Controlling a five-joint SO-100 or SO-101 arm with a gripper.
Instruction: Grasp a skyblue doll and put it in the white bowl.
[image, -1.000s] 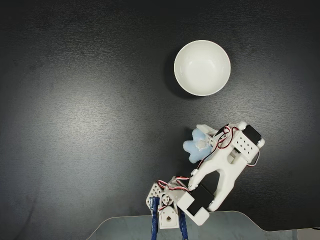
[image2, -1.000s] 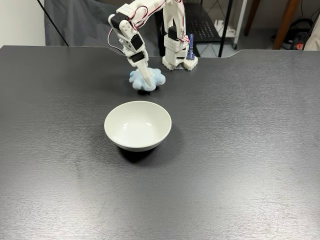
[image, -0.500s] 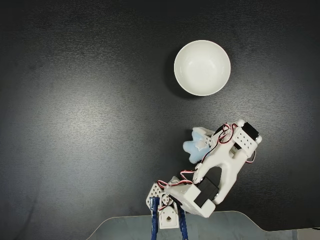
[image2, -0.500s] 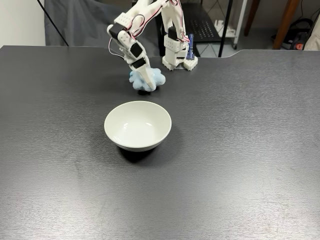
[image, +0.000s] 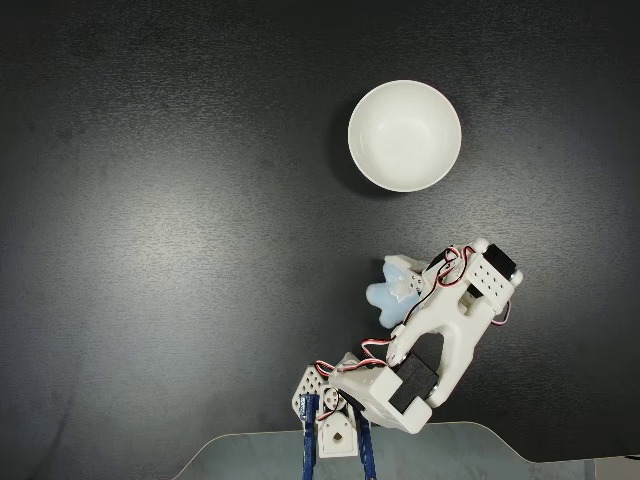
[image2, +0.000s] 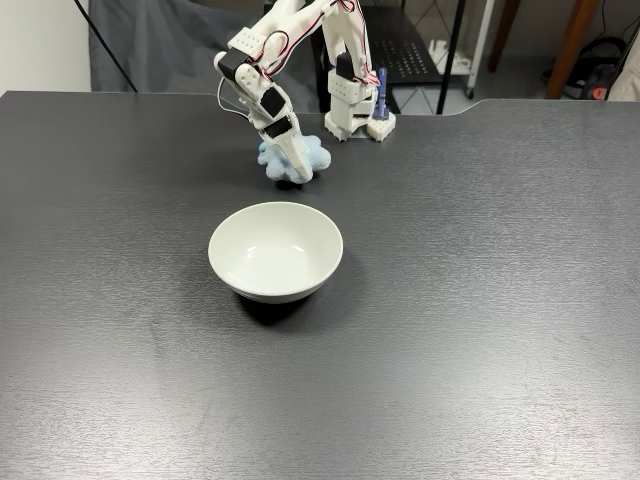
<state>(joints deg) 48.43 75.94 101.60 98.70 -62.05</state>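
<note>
Since a second ago my elbow has moved a little out from my base and my wrist has drawn in a little, while the doll has barely shifted. It sits between my jaws, which are still open around its fluffy sides; from the side, one finger crosses its front and the blue fluff bulges out on both sides. Whether it rests on the surface or is just off it, I cannot tell. From above, the doll lies close to my base, with the bowl well apart, farther out. The surface is dark grey with a faint grain. Behind it, in the side view, stand a dark cloth, a white wall and black furniture legs.
</note>
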